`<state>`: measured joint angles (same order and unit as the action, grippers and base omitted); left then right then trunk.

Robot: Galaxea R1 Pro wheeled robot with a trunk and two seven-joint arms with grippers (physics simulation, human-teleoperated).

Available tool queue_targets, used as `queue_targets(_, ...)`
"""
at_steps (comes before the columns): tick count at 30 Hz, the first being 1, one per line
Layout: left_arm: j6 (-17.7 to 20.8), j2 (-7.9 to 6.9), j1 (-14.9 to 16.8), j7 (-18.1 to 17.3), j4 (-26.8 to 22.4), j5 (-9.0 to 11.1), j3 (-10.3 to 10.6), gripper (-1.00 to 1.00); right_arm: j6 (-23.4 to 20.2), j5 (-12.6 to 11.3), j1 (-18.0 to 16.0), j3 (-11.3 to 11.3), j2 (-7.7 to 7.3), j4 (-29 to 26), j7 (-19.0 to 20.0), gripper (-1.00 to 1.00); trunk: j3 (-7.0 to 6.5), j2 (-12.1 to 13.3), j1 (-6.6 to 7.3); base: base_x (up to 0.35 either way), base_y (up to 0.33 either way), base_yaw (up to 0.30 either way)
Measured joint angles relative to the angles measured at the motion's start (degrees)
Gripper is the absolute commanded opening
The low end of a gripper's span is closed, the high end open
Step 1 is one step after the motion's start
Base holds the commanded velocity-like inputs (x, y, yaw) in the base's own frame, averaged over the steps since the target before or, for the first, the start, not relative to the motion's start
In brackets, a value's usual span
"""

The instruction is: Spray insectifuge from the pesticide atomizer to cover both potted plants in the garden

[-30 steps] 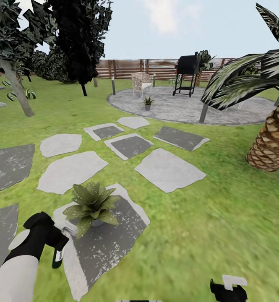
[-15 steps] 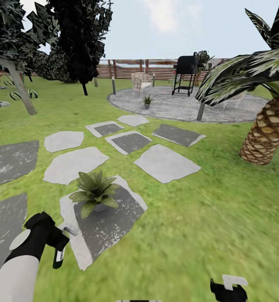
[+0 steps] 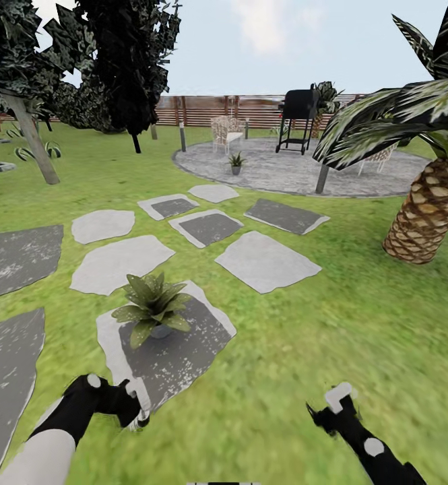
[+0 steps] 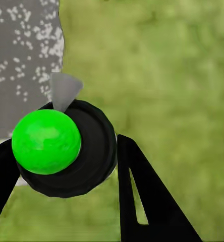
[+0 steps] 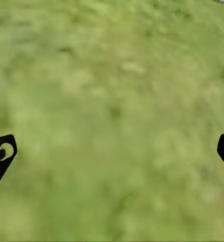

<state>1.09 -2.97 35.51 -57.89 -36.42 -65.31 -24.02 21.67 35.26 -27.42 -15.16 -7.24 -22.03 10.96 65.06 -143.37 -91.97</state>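
The pesticide atomizer (image 3: 141, 405) is gripped in my left gripper (image 3: 133, 408), low at the left over the near edge of a stepping stone (image 3: 176, 357). In the left wrist view the atomizer (image 4: 89, 156) appears end-on as a black round body with a bright green ball on it, clamped between the black fingers (image 4: 142, 196). One potted plant (image 3: 153, 310) stands on that stone, just beyond the left gripper. A second potted plant (image 3: 236, 162) sits far off on the round patio (image 3: 284, 174). My right gripper (image 3: 328, 405) hovers open over lawn, its fingertips (image 5: 2, 156) wide apart.
A palm with a scaly trunk (image 3: 426, 219) stands at the right, its fronds hanging over the patio edge. Several flat stepping stones (image 3: 267, 261) cross the lawn ahead. A black grill (image 3: 298, 121), a white chair (image 3: 227, 133) and the wooden fence (image 3: 203, 111) are at the back; a tree trunk (image 3: 32, 141) leans at left.
The view has drawn back a little from the near plant. My left arm has swung the atomizer up and inward from hanging down. My right arm has risen into view over the grass.
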Motion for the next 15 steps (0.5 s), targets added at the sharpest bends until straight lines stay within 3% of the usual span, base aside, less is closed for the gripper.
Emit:
queue_targets(2,-0.77,1.45,0.53,1.69,1.77,0.48,2.16,-1.00,-0.14,1.80,-0.39,0.01,0.00,-4.01,11.15,1.00,0.00,0.00,0.00,0.000,0.000,0.000)
queue_targets(3,-1.15,1.67,0.61,1.76,1.96,0.53,3.56,-1.00,-0.18,2.24,-0.70,0.00,0.06,-4.79,14.28,1.00,0.00,0.00,0.00,0.000,0.000,0.000)
queue_targets(5,-2.21,2.13,0.72,0.96,2.25,0.93,9.03,-1.00,-0.28,2.88,-1.64,-0.01,0.38,-7.54,23.20,1.00,0.00,0.00,0.00,0.000,0.000,0.000)
queue_targets(7,-2.58,2.39,0.86,-2.62,2.28,1.02,13.00,-1.00,-0.30,3.09,-2.07,-0.09,0.70,-10.14,29.65,1.00,0.00,0.00,0.00,0.000,0.000,0.000)
queue_targets(12,-1.43,2.88,0.30,-5.63,2.13,0.37,13.28,-1.00,-0.30,2.73,-2.15,-0.10,2.07,-10.78,32.44,1.00,0.00,0.00,0.00,0.000,0.000,0.000)
queue_targets(15,-2.12,3.67,-0.39,-5.38,2.96,1.49,13.45,-1.00,-0.36,2.94,-2.16,0.65,3.05,-11.08,33.31,1.00,0.00,0.00,0.00,0.000,0.000,0.000)
